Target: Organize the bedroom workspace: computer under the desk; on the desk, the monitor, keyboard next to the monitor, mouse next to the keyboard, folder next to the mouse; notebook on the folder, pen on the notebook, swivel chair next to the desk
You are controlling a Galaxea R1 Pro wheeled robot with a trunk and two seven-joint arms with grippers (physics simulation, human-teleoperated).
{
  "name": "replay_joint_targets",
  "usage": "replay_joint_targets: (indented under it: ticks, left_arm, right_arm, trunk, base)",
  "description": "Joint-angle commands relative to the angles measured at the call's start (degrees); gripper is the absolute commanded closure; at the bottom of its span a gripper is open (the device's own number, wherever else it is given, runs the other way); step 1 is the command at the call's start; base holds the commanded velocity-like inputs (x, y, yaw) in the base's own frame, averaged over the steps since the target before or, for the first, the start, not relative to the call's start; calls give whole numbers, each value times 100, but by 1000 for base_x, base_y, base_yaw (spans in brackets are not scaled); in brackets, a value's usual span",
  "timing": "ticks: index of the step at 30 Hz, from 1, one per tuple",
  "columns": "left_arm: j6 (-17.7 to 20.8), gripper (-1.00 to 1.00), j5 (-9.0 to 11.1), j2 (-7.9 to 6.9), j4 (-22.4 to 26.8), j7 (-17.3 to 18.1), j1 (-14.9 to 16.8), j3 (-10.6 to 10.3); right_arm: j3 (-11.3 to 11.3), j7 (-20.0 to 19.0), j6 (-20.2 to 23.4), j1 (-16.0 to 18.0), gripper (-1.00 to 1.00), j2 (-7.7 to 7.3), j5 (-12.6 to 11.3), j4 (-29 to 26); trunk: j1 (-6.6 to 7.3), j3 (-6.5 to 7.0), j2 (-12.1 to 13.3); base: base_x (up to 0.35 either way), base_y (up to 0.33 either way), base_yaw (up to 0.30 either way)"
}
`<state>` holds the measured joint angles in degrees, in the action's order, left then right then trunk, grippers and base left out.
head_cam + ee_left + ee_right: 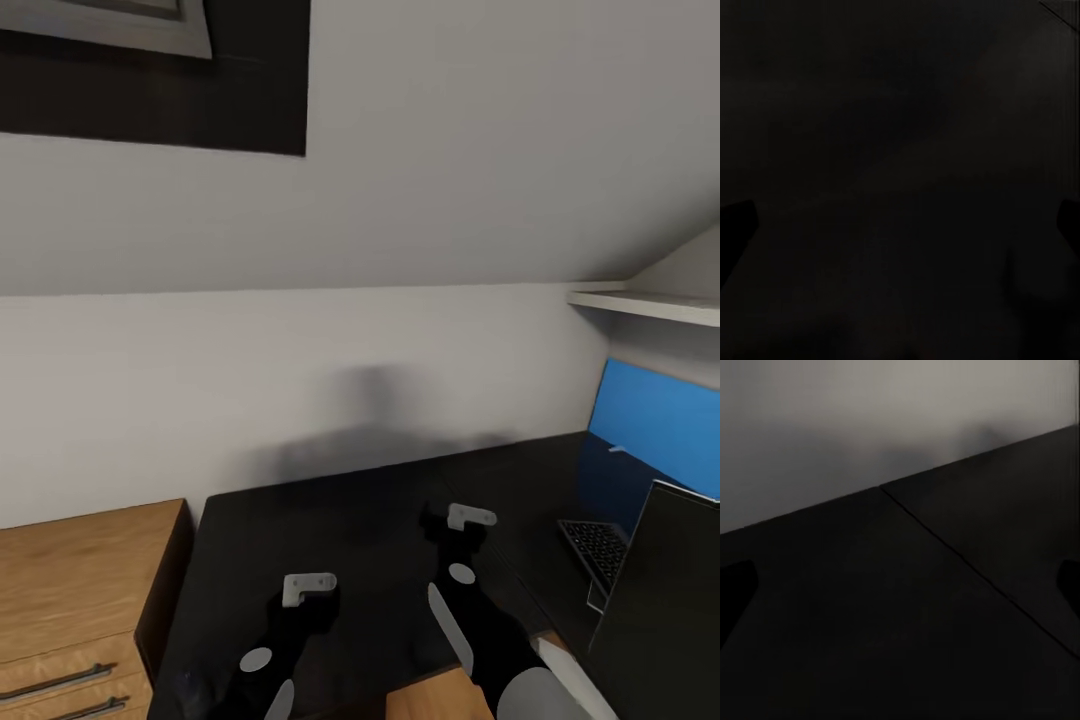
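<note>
The black-topped counter (360, 520) lies under both arms, its long run stretching rightward into the corner, where a second wing meets it at a seam. The right claw (455, 525) hangs above the bare matt top, further toward the wall than the left claw (300, 600); how either set of fingers stands cannot be told, since the wrist views catch only dark tips at the edges. Right of the right claw, the slim black keyboard (597, 552) lies with its long axis running away toward the wall, partly hidden by the monitor (665, 620), whose dark screen stands at an angle nearer the robot. Beyond them the bright blue panel stands upright against the wall. Left of the left claw, a wooden drawer unit (80, 600) butts against the counter's edge.
</note>
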<state>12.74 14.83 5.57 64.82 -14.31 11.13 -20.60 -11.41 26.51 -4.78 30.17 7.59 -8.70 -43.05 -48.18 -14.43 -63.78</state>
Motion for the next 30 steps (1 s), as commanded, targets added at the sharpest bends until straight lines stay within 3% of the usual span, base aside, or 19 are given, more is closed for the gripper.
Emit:
replay_joint_targets:
  ticks: [1, 10, 30]
  left_arm:
    - [19, -100, 56, -3, 11, -46, 3, -13]
    - [18, -100, 61, -9, 13, -42, 3, -14]
    - [18, -100, 70, -14, -3, -46, 3, -10]
  right_arm:
    - [-26, 29, -42, 7, -100, -3, -61, 6]
    - [-46, 26, -41, 6, -100, 9, -62, 7]
    - [-86, 29, -40, 6, -100, 32, -61, 7]
  trunk:
    - [-1, -3, -5]
    - [-1, 22, -5]
    - [-1, 24, -5]
  base:
    - [0, 0, -219]
    - [0, 0, -168]
    - [0, 0, -10]
